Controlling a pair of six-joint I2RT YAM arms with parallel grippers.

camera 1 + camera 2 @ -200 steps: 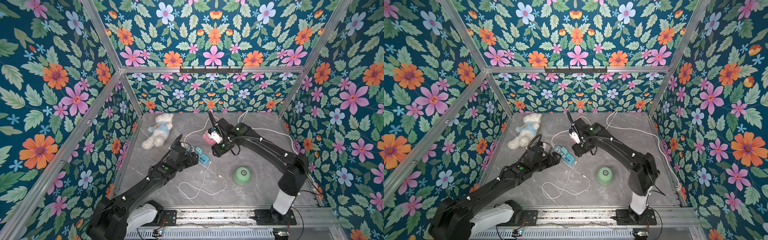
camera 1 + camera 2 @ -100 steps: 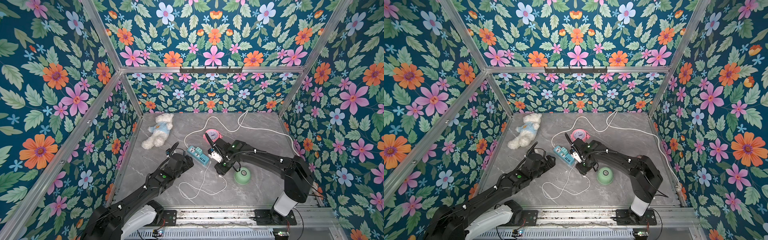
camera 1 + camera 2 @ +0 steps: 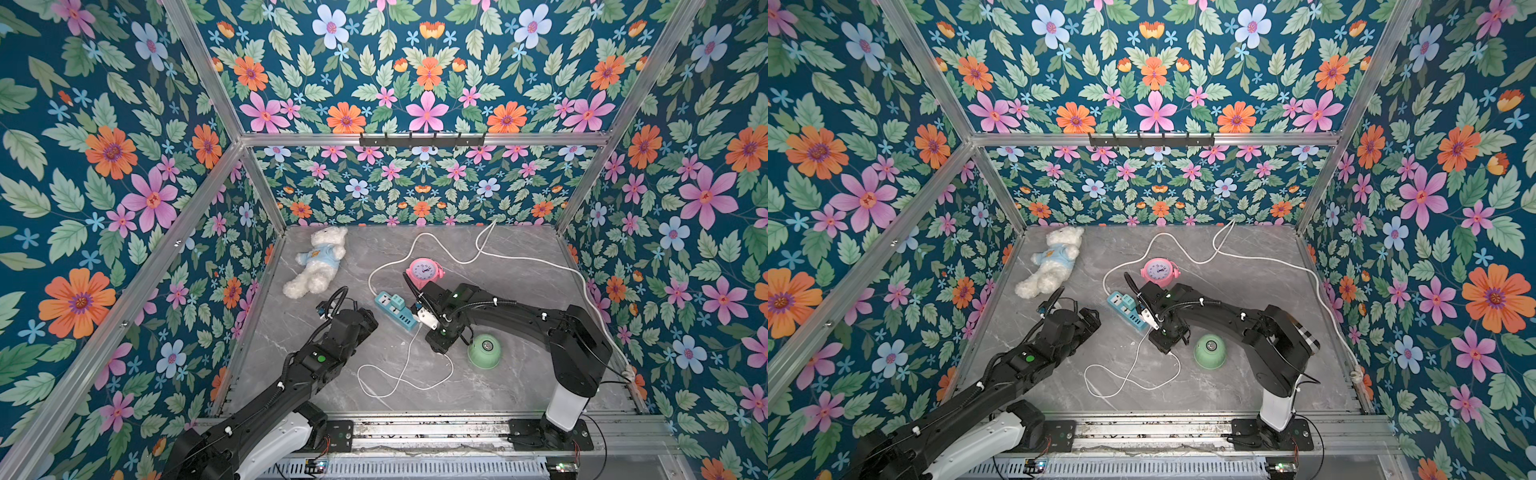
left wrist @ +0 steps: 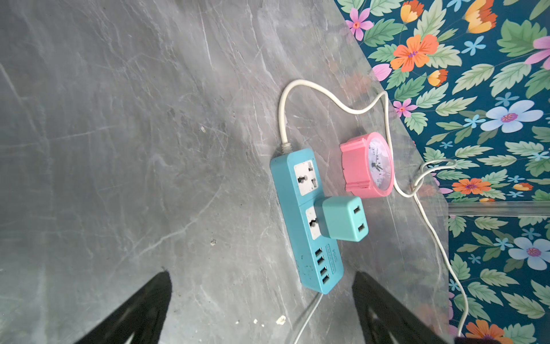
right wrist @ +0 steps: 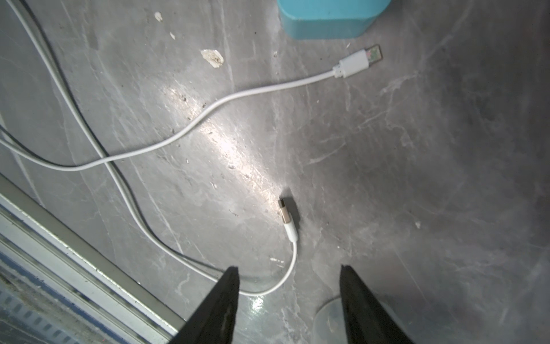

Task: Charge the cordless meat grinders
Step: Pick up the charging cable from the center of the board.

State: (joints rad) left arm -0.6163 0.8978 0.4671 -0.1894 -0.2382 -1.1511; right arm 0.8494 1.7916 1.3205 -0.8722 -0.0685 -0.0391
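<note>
Left wrist view, entry one: left fingers (image 4: 140, 312), spread wide and empty. They have drawn back toward the near left corner of the bench (image 3: 519, 382) from a spot close over the power strip (image 4: 293, 214).

- Teddy bear (image 3: 318, 264): far left corner, lying on its side, unmoved.
- Power strip: mid-bench, unmoved, with a teal cube adapter (image 4: 342, 219) seated on its second socket. The four small ports at its near end are empty.
- Pink clock (image 4: 366, 166): just beyond the strip and now uncovered, since the right arm has left it.
- White charging cable (image 3: 399, 365): loose loops toward the near edge. Its USB plug (image 5: 360, 61) lies just beside the strip's end, not inserted. Its small plug (image 5: 285, 214) lies free on the bench.
- Right fingers (image 5: 221, 306): parted about halfway and holding nothing. They have come from the clock toward the near edge and now straddle the cable just behind the small plug.
- Cordless meat grinder (image 3: 484, 351): near right part of the bench, upright on its rim, just beside the right wrist, with no cable attached.

Assessment: charging has not begun, as both cable ends are loose. The right arm looks set to take the small plug for the grinder, and the USB end has yet to go into a port.
</note>
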